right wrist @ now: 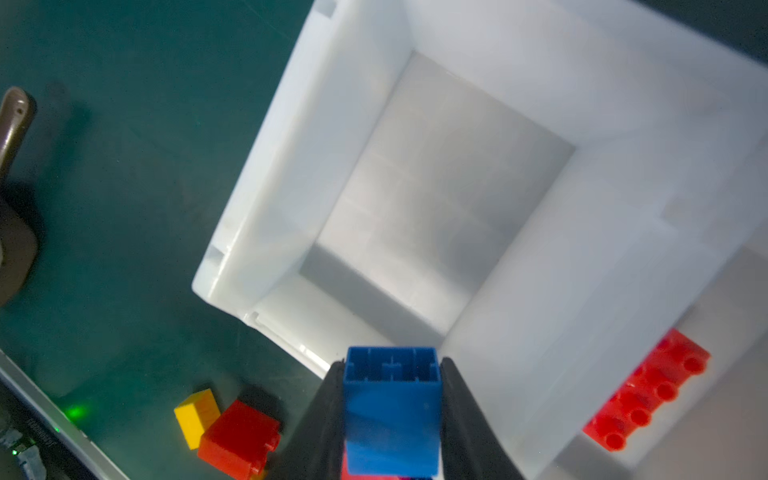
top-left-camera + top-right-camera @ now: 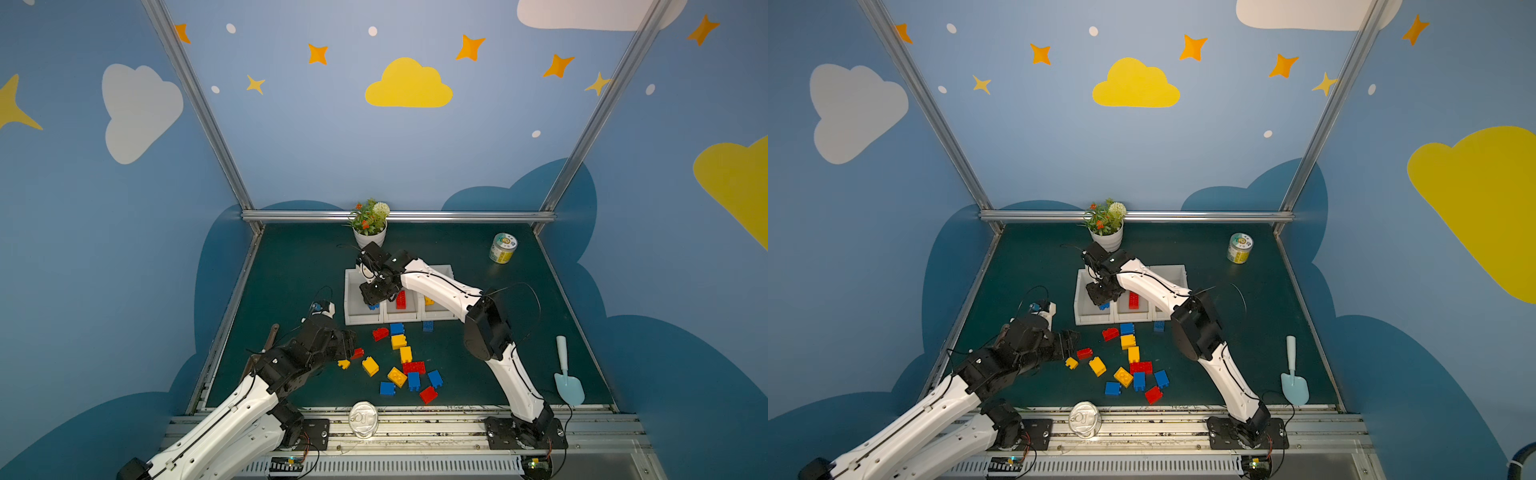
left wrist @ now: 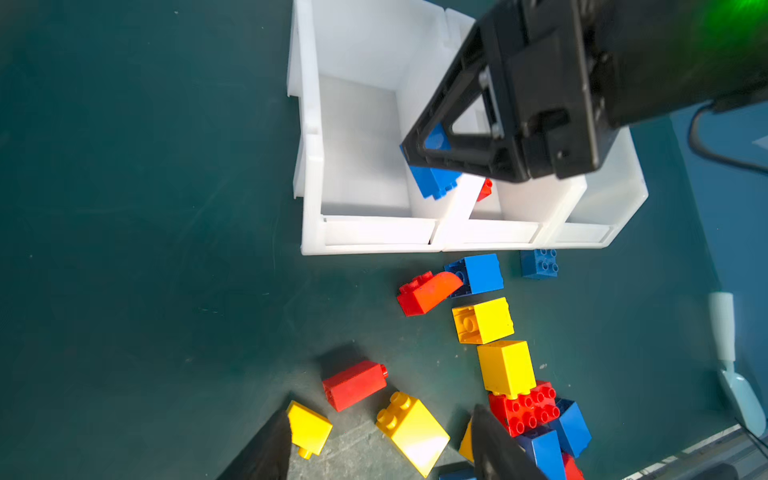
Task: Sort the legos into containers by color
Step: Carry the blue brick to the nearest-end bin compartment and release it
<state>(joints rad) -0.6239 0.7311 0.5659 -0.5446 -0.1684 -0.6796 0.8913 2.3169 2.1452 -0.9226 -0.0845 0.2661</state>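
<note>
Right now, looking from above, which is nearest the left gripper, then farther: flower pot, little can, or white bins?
1. White bins, just beyond the left gripper.
2. Flower pot, back middle.
3. Little can, back right corner.

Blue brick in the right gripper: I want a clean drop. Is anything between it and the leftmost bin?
Nothing visible does. The right gripper holds the blue brick over the leftmost bin, whose visible floor is bare.
</note>
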